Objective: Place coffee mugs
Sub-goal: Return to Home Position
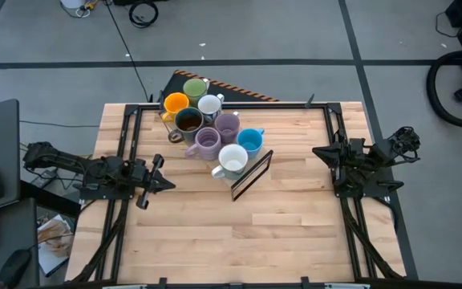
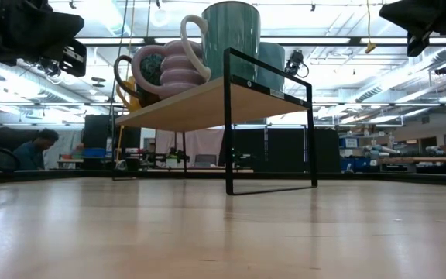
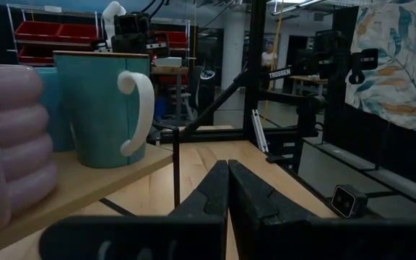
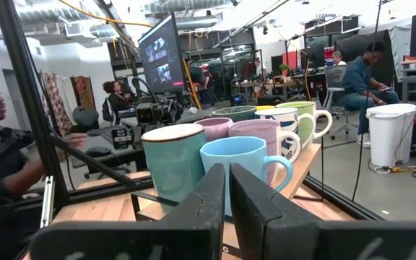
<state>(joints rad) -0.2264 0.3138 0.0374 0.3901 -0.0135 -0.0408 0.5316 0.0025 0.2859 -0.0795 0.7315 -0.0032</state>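
Left side: the left gripper has its two dark fingers pressed together on nothing. It hangs at about shelf-top height, pointing at the shelf.
Right side: the right gripper is likewise closed and empty, and faces the shelf from the opposite side.
Just ahead of the left gripper: a black metal corner post, then the teal ceramic mug with a white handle standing at the shelf's corner, with a ribbed lavender mug beside it.
Just ahead of the right gripper: the light blue ceramic mug, with the teal one beside it.
Between the grippers: the black-framed wooden shelf. From above it carries all eight mugs in a cluster, and beyond those named are a second lavender mug, the dark brown mug, the white patterned mug, the orange mug and the green mug.
Step in hand: placing looks finished, and both arms are already drawn back and at rest.
Doing it well: keep the fingers closed and leave each arm back from the shelf, never sideways across it.
Risk: clipping the frame could shake the shelf, and the corner teal mug looks easiest to dislodge.
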